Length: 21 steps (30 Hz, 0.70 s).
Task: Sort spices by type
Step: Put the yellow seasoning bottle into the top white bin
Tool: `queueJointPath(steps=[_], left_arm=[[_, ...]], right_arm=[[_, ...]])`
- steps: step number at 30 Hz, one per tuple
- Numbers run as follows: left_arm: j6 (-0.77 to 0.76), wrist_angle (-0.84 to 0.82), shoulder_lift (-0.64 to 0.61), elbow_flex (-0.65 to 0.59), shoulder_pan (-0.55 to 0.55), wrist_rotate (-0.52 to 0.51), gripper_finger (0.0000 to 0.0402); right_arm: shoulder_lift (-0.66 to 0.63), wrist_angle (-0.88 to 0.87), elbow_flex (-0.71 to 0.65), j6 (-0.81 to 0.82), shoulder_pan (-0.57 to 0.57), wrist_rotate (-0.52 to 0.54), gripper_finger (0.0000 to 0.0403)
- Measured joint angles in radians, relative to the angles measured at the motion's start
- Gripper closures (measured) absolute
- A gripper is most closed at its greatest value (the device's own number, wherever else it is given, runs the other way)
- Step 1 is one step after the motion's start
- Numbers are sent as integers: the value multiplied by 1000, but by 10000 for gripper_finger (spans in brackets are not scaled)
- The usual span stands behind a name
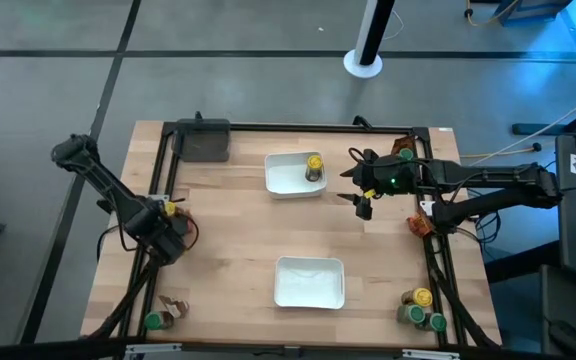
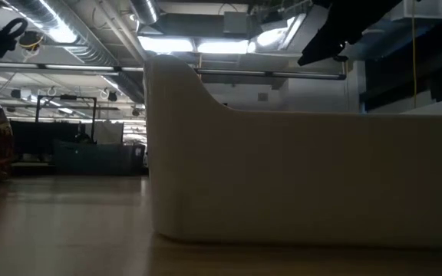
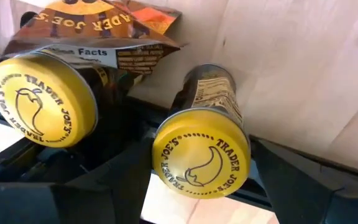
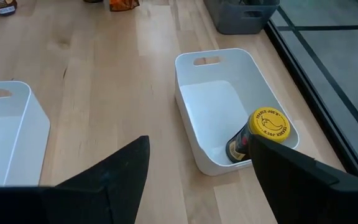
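Note:
In the left wrist view, two jars with yellow lids stand by the dark rail at the table's left edge, one (image 3: 42,99) beside the other (image 3: 201,152). A crinkled brown-orange packet (image 3: 98,31) lies behind them. My left gripper (image 3: 201,163) (image 1: 168,228) points down over the second jar, open, with one finger on each side of its lid. My right gripper (image 4: 197,186) (image 1: 361,198) hangs open and empty above the table, right of the far white tray (image 1: 286,178). Another yellow-lidded jar (image 4: 267,127) (image 1: 314,165) leans in that tray's corner. My left gripper comes from above with a finger (image 3: 104,186) on each side of the yellow lid's rim (image 3: 160,155). I cannot tell whether the fingers touch the lid. The jar stands upright by the rail.
A second white tray (image 1: 309,282) sits at the near middle. A dark bin (image 1: 203,140) is at the far left corner. Jars (image 1: 418,310) cluster at the near right, a packet (image 1: 420,225) lies at the right edge, and a green-lidded jar (image 1: 153,321) with a packet (image 1: 175,307) is at the near left.

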Motion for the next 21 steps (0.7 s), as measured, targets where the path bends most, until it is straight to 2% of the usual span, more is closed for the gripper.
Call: queueJointPath(steps=[15, 21], left_arm=[[61, 9, 114, 0, 0, 27, 138], [62, 17, 113, 0, 11, 31, 179]], right_arm=[[0, 0, 0, 0, 0, -3, 127], [0, 0, 0, 0, 0, -3, 127]])
